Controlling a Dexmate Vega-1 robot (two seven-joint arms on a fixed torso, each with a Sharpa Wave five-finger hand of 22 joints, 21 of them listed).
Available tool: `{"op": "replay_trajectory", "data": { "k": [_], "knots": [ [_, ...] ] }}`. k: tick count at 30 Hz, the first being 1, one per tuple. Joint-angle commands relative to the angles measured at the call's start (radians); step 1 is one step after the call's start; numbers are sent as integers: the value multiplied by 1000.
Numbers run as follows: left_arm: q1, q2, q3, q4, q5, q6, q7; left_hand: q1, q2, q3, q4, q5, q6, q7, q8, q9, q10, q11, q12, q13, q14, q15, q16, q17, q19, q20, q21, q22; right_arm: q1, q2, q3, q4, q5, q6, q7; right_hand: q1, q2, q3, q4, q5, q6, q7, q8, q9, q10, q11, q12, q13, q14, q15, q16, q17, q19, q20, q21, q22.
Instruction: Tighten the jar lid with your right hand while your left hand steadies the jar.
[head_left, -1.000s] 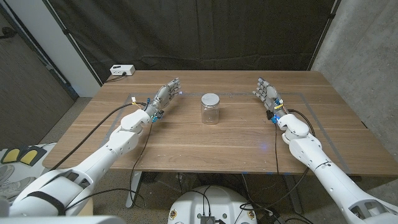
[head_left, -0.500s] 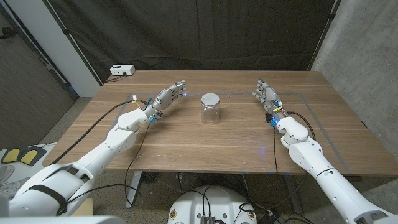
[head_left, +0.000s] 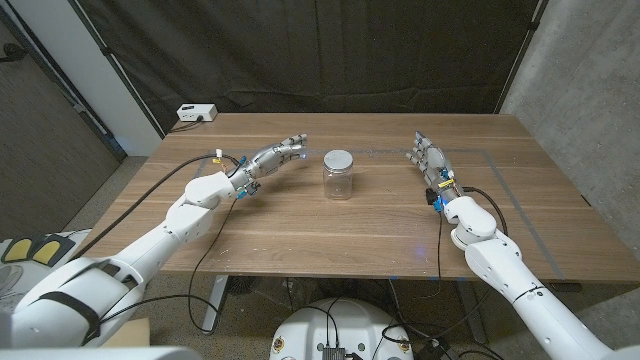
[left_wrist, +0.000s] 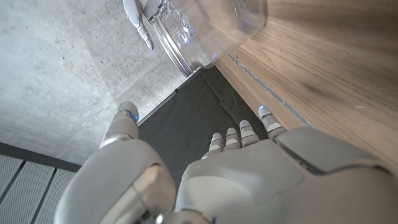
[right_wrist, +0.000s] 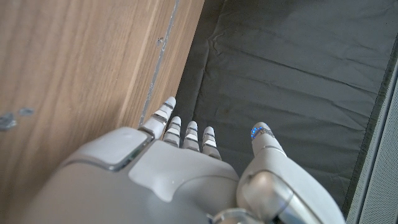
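A clear glass jar (head_left: 338, 178) with a silver lid (head_left: 338, 159) stands upright near the middle of the wooden table (head_left: 350, 225). My left hand (head_left: 271, 159) hovers just left of the jar, fingers apart and stretched toward it, holding nothing. In the left wrist view the jar (left_wrist: 211, 28) shows close ahead of my left hand (left_wrist: 205, 180), still apart from it. My right hand (head_left: 428, 157) is well to the right of the jar, fingers apart and empty. In the right wrist view my right hand (right_wrist: 168, 177) reaches along the table's surface.
A small white box (head_left: 196, 113) with a cable lies at the table's far left corner. A black curtain hangs behind the table and a concrete wall stands to the right. Thin tape lines mark the tabletop (head_left: 520, 195).
My left hand has moved right, closing in on the jar, and its fingers now point toward it. My right hand has barely shifted. The jar has stayed put.
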Motion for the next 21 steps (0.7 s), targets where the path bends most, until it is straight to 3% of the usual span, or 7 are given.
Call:
{"op": "replay_trajectory", "data": {
  "k": [1,4,7,8,10,15,21],
  "knots": [
    [-8,65,40,-82,103,-2,-10,84,8,-7,-1,13,-29,-38,3,8,-3,-21,5,10,7,11,5,5,15,22,-7,3,-79,-7,9,-70,-10,19,-45,-7,-1,-5,1,3,6,-5,7,1,7,1,7,5,-1,11,5,4,0,6,3,3],
    [-16,73,50,-93,132,-4,-5,124,6,-11,-2,16,-37,-56,3,10,1,-45,9,13,13,-8,6,5,28,21,-9,3,-97,-6,13,-81,-12,29,-56,-10,-2,-6,3,3,7,-5,8,2,7,1,6,5,-1,11,6,5,-1,6,2,3],
    [-20,72,54,-97,146,-9,4,210,9,-16,-1,15,-9,-81,22,15,45,-84,30,21,56,-56,17,6,55,-14,-12,4,-114,-4,18,-88,-14,39,-69,-13,-2,-8,5,3,7,-5,8,2,9,2,7,5,-1,11,6,5,-1,6,3,3],
    [-20,76,55,-106,166,-10,23,269,18,-16,1,3,28,-73,44,19,93,-96,52,29,78,-93,18,8,65,-24,-16,5,-122,-4,21,-91,-13,46,-72,-15,-3,-9,6,3,8,-5,8,2,10,3,7,5,-1,12,6,6,-1,6,3,3],
    [-21,79,57,-111,172,-6,29,303,18,-21,3,-9,47,-69,55,23,120,-102,69,38,107,-113,23,9,72,-31,-18,7,-125,-5,21,-93,-14,48,-74,-17,-3,-10,7,3,8,-5,8,2,11,2,7,5,-1,13,6,6,-1,8,3,3],
    [-26,90,69,-130,207,23,44,351,19,-51,18,-31,-29,-37,32,26,29,-56,43,51,38,-72,-6,11,53,-31,-38,10,-133,-3,23,-88,-10,65,-74,-22,-4,-13,10,3,8,-5,8,2,12,4,7,5,-1,14,7,7,-1,8,3,3],
    [-32,94,83,-150,257,53,76,341,16,-75,32,-35,-80,1,6,23,-12,-29,27,53,-2,-50,-7,10,35,-22,-52,11,-132,0,21,-76,-7,80,-69,-26,-6,-16,11,3,9,-6,7,2,15,5,7,5,0,13,7,8,0,8,3,3]
  ]
}}
